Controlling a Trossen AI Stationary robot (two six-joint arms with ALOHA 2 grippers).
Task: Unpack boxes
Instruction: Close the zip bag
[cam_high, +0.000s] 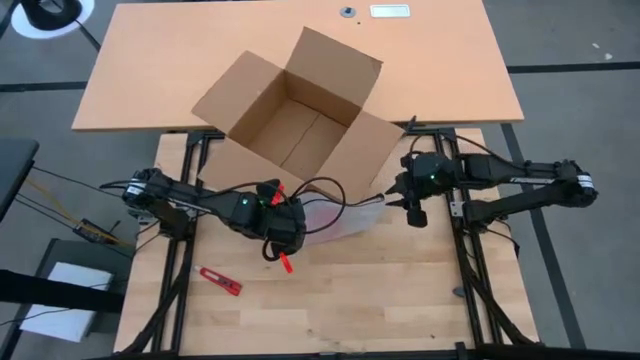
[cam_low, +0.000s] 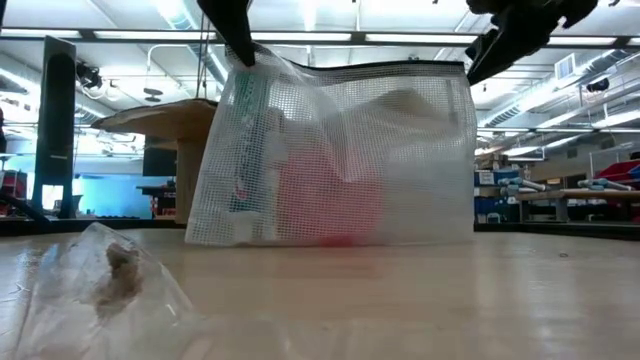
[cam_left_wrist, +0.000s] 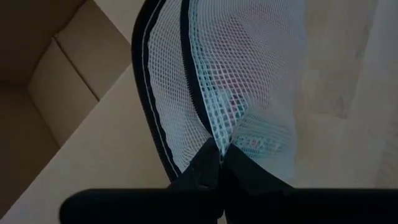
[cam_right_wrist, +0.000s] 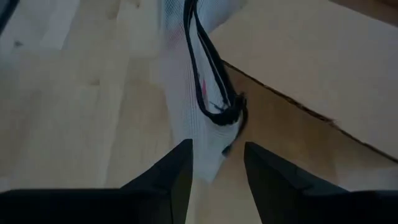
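The plain brown corrugated cardboard carton (cam_high: 295, 115) sits with all four flaps spread, straddling the orange tabletop and the pale wooden bench (cam_high: 330, 290), and its floor looks bare from above. Just in front of its near flap hangs the clear mesh zip pouch with a black zipper edge (cam_low: 340, 150), stretched between both arms; something pink and a pale object show through its wall, too blurred to name. The left gripper (cam_left_wrist: 219, 163) is pinched tight on one end of the pouch's zipper edge. The right gripper (cam_right_wrist: 216, 167) stands with fingers apart around the other corner, by the zipper's end, not visibly clamped. My worry: with only one end held, that corner could slip free and the pouch swing or drop, spilling its load or catching the near flap. A small red tool (cam_high: 218, 281) lies on the bench, well apart
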